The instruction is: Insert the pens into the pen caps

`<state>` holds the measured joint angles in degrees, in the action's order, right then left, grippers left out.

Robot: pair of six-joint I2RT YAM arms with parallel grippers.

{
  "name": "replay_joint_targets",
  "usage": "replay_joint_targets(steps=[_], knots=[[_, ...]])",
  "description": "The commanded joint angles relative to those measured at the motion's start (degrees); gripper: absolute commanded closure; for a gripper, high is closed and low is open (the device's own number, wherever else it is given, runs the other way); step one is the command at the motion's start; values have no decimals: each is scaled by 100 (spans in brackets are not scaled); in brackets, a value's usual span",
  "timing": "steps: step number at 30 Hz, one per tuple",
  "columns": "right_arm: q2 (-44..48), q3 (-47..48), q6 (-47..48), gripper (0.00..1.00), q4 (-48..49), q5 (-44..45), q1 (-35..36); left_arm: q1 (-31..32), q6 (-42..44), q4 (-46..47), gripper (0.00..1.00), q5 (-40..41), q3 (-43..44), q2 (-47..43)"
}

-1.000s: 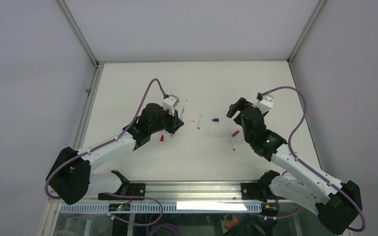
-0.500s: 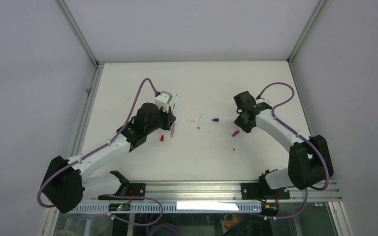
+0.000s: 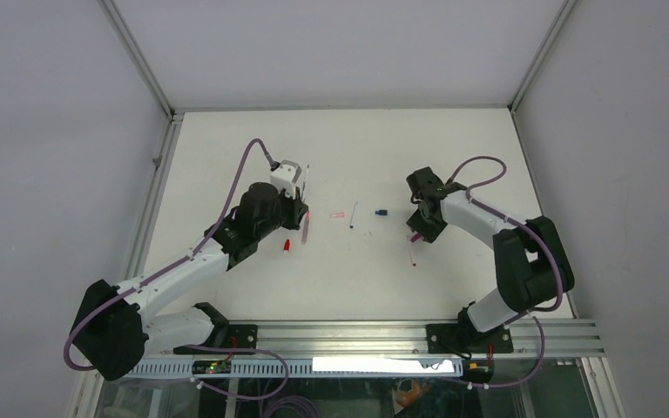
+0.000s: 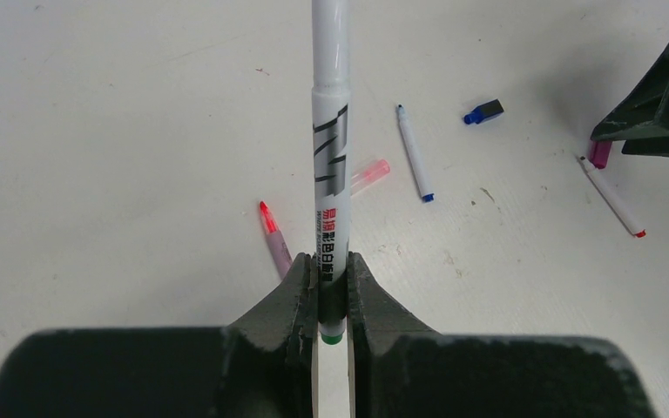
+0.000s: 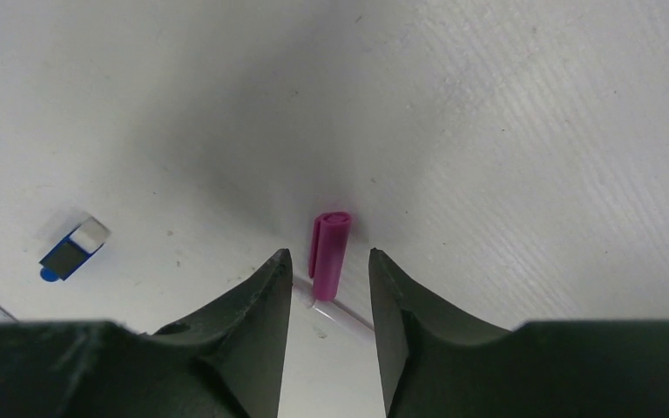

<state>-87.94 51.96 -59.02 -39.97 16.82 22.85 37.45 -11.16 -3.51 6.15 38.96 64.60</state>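
Note:
My left gripper [image 4: 332, 266] is shut on a white pen [image 4: 329, 157] with black print and a green end, held above the table; both also show in the top view, gripper [image 3: 300, 209] and pen [image 3: 306, 178]. My right gripper [image 5: 329, 261] is open, its jaws either side of a magenta cap [image 5: 329, 252] lying on the table [image 3: 416, 236]. A white pen [image 5: 341, 315] lies just under that cap, red-tipped [image 4: 611, 198]. A blue-tipped white pen [image 4: 414, 155], a pale pink pen [image 4: 274, 239], a pale pink cap [image 4: 368, 174], a blue cap [image 4: 484, 111] and a red cap [image 3: 287, 246] lie between the arms.
The white table [image 3: 348, 279] is framed by a metal rail on the left [image 3: 152, 205] and at the front [image 3: 348, 335]. Grey walls close in the back and sides. The blue cap also shows left of my right gripper [image 5: 72, 251].
My right arm has swung in and come down over the magenta cap, jaws open. My left arm has shifted slightly left and back, still gripping the white pen.

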Motion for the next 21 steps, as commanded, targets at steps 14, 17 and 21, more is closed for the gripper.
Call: replay_joint_targets(steps=[14,17,21], knots=[[-186,-403,-250,100,586,23,-55,17,70,149,100,-32,-44,-74],[-72,-470,-214,100,697,-29,-66,17,65,319,100,-47,-161,-112],[478,-519,212,100,1147,140,64,17,96,720,100,-540,-297,-60]])
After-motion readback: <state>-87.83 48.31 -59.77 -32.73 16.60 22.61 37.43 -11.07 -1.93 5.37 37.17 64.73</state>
